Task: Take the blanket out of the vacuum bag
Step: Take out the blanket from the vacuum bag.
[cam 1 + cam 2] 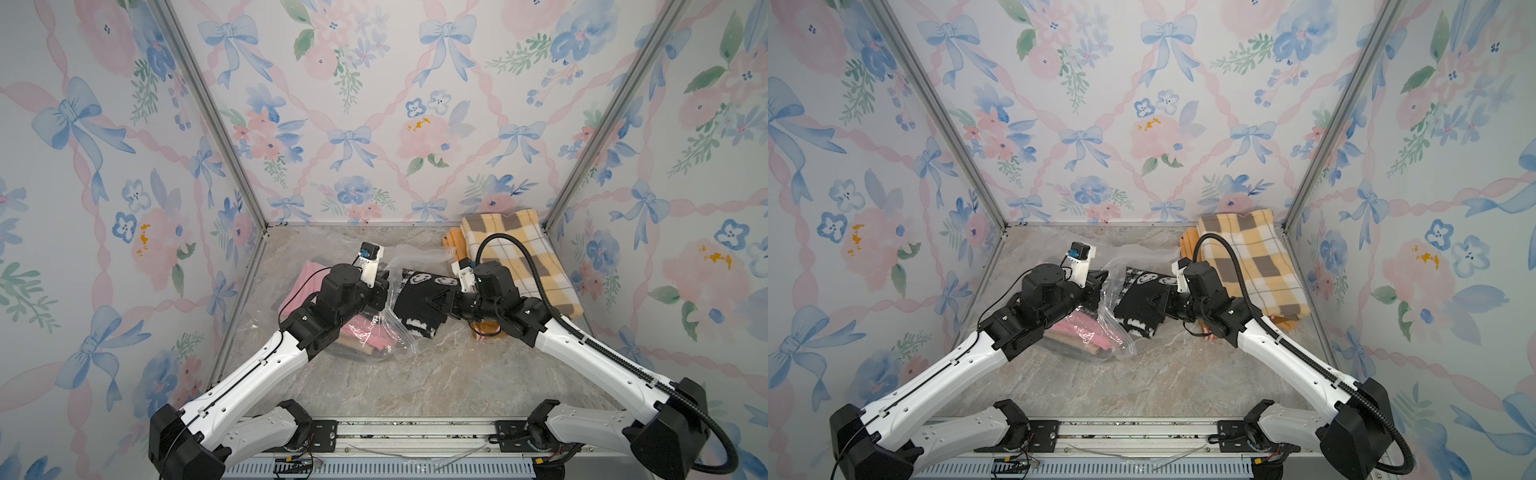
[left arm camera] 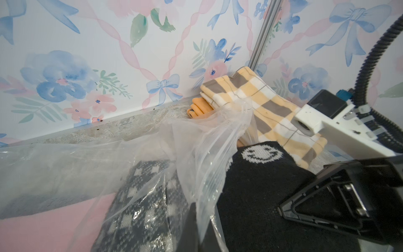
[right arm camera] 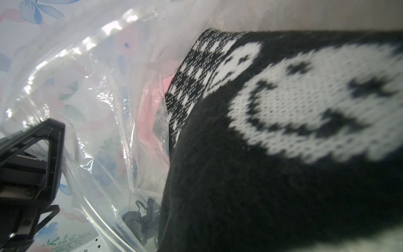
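The vacuum bag [image 1: 397, 338] is a crinkly clear bag lying left of the table's middle, seen in both top views. Its mouth faces right. A black blanket [image 1: 417, 301] with white smiley faces sticks halfway out of that mouth. My right gripper [image 1: 432, 301] is shut on the blanket's right end. My left gripper [image 1: 384, 291] is shut on the bag's mouth edge; in the left wrist view the clear film [image 2: 202, 196] is pinched between its fingers. The right wrist view is filled by the black blanket [image 3: 261, 174], which hides the right gripper's jaws. A pink blanket [image 1: 303, 282] lies inside the bag.
A folded yellow, grey and white plaid blanket [image 1: 519, 257] lies at the back right on an orange one [image 1: 451, 243], beside the right arm. Floral walls close the table [image 1: 415, 382] on three sides. A metal rail [image 1: 415, 434] runs along the front.
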Robot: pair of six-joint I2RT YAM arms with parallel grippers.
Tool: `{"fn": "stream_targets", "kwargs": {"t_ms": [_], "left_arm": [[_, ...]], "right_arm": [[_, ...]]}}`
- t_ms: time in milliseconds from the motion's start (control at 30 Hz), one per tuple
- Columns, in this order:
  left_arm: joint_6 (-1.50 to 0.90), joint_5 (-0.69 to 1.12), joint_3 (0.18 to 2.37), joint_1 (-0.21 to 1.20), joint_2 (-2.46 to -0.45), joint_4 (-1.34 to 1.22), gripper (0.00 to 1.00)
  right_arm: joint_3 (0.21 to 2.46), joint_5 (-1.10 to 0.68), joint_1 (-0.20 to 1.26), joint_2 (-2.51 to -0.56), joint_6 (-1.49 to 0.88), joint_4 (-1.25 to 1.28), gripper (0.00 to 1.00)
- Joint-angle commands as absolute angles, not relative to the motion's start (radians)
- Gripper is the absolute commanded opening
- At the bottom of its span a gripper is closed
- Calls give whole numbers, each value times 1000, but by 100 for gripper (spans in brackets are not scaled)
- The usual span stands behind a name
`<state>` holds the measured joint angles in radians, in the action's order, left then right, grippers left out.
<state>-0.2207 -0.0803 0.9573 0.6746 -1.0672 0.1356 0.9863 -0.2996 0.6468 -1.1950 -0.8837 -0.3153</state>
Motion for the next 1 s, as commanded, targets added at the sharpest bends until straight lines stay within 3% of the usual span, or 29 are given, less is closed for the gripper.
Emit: {"fn": "stream_targets", "kwargs": {"t_ms": [0,967], "left_arm": [[-227,-75,954,671,-1066,123,0],[-234,-70,962,671,-1065,120,0]], "right_arm": [[1000,-278,632,-1145,-895,-351,0],[1284,-286,582,-1046,-878,-729,0]]}}
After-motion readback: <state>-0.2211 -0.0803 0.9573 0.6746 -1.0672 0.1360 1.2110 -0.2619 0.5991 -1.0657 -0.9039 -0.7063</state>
